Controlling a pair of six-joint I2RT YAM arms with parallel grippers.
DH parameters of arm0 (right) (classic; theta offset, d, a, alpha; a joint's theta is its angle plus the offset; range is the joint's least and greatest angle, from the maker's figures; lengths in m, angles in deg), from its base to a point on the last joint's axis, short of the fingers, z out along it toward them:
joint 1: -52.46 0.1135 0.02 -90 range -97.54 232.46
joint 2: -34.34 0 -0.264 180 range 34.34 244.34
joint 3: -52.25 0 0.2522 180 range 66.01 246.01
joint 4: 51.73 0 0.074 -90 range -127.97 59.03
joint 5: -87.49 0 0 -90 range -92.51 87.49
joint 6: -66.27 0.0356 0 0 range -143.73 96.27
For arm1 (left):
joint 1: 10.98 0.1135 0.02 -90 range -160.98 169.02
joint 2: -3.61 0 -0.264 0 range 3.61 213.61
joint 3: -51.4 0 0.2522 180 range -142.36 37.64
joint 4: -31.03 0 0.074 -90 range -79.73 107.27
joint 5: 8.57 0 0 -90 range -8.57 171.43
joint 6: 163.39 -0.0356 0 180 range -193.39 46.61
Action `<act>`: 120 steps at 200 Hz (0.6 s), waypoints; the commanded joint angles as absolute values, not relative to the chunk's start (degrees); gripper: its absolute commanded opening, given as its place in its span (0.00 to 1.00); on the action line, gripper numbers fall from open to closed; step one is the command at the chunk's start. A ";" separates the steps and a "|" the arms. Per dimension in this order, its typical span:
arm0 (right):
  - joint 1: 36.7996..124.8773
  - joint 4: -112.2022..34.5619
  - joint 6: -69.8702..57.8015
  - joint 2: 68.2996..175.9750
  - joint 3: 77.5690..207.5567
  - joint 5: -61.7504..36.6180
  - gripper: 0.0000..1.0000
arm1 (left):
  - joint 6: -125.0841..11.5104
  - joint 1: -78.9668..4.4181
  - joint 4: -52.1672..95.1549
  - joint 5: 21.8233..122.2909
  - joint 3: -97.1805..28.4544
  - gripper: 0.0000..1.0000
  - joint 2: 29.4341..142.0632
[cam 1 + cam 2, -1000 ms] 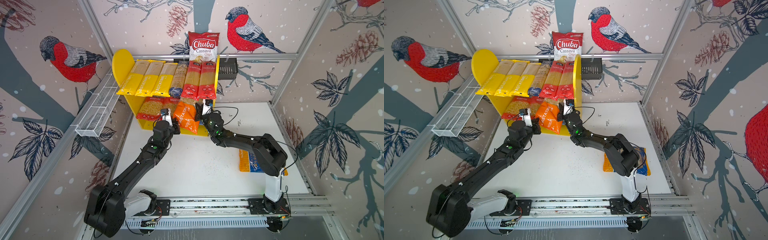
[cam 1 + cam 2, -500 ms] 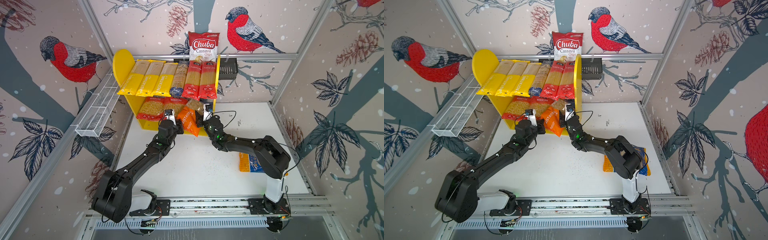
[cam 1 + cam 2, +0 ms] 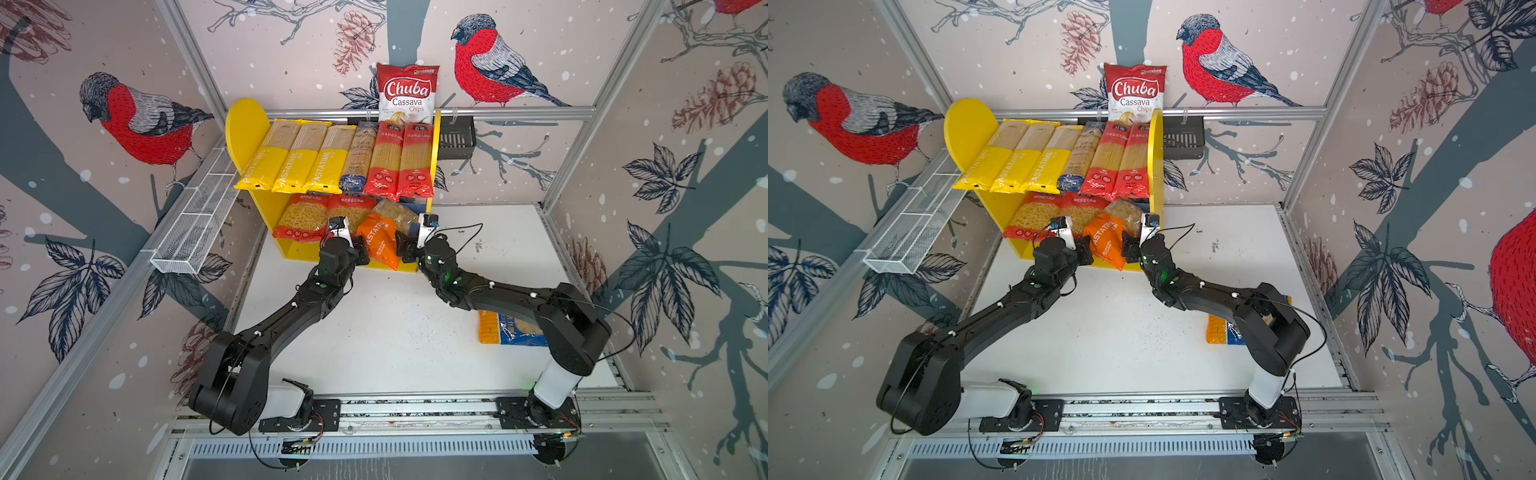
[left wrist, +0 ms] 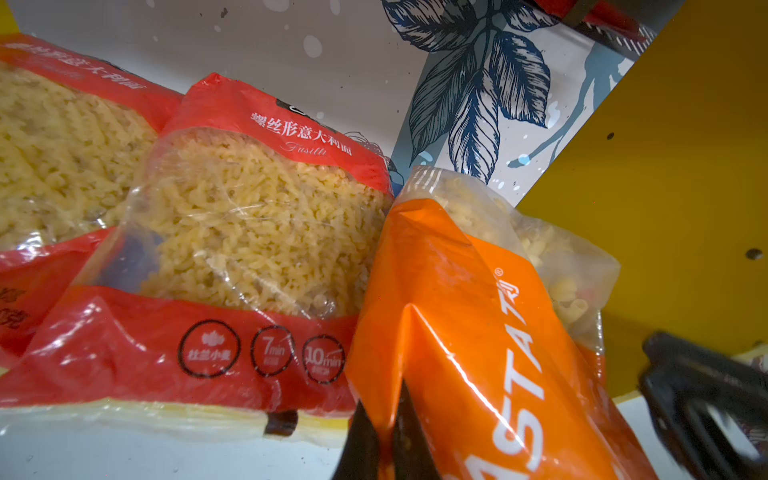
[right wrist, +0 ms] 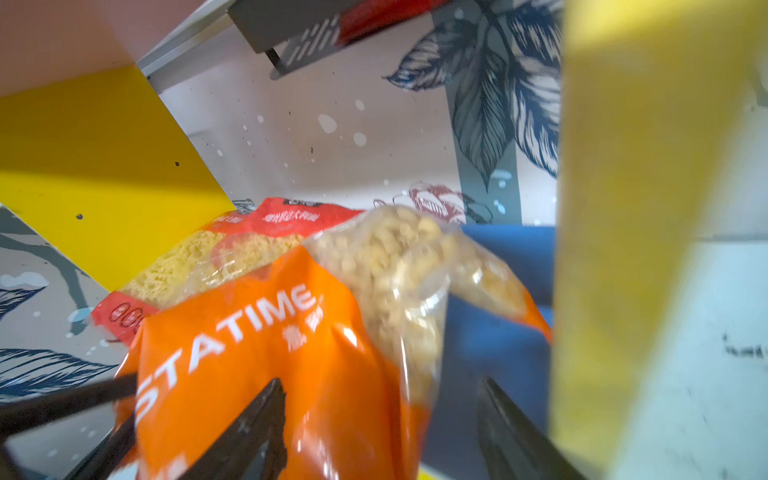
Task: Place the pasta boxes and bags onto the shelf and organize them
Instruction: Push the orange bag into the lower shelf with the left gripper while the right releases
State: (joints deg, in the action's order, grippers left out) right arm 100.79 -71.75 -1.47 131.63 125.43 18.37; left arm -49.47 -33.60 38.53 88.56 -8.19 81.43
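Parted now are the jaws of the right gripper [image 5: 380, 386]: the orange bag [image 3: 380, 245] has been let go and is pinched only by the left gripper [image 4: 384, 415], jaws clamped on its hem. It is tipped into the lower tier of the shelf [image 3: 436, 166] at 12 o'clock, and is judged nearly seated.

White table [image 3: 374, 340] carrying the shelf [image 3: 245, 124] at its back and a blue-orange bag [image 3: 498, 330] at right. Upper board [image 5: 50, 37]: three yellow packs [image 3: 291, 162], one blue-labelled pack [image 3: 358, 158], two red packs [image 3: 401, 162], side by side. Lower board [image 5: 494, 345]: two red bags [image 3: 307, 216], tilted orange bag [image 3: 380, 243], macaroni bag [image 3: 395, 212].
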 commanded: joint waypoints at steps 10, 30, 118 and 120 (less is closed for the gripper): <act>100.81 -69.73 7.43 126.27 120.63 17.47 0.72 | -46.51 -33.49 42.60 89.91 -7.55 0.00 81.05; 100.88 -68.85 10.59 123.23 117.50 14.84 0.70 | -45.75 -33.35 42.91 91.22 -8.32 0.00 80.76; 102.66 -74.29 26.63 118.67 107.54 6.24 0.71 | -45.00 -42.15 43.87 87.52 -16.59 0.00 89.71; 102.65 -74.16 26.58 118.70 107.57 6.27 0.71 | -44.96 -42.24 43.83 87.52 -16.55 0.00 89.91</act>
State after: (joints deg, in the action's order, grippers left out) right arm 102.63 -70.74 22.55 119.04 107.88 8.51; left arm -43.81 -40.85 39.64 89.09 -14.90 88.14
